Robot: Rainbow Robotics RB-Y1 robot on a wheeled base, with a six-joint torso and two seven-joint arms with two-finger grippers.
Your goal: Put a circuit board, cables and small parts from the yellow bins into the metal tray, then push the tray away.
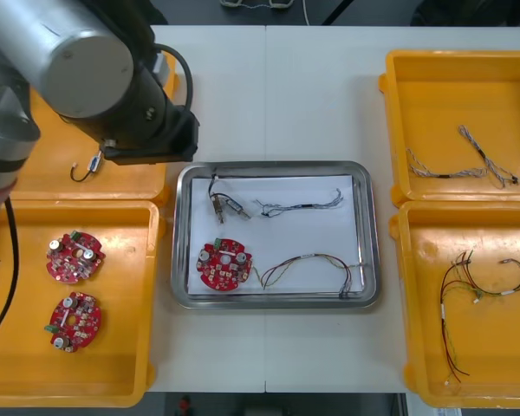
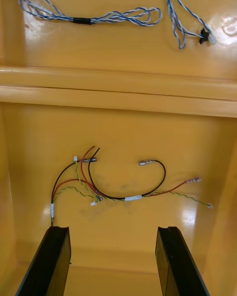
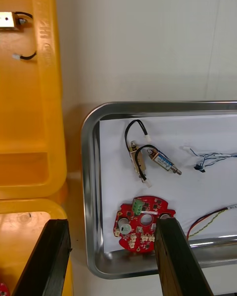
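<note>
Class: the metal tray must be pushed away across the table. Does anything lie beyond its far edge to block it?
Nothing visible does. Beyond the far rim of the metal tray the table is bare; the yellow bins flank only its sides. The left gripper hovers above its left rim, fingers open.

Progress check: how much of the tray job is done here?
Done: the shiny metal tray holds a round red circuit board, two small metal parts, a twisted blue and white cable and a red and yellow cable. In hand: nothing; the left gripper hovers open at the tray's left edge, the right gripper open over a yellow bin of cables. Left: pushing the tray away.
</note>
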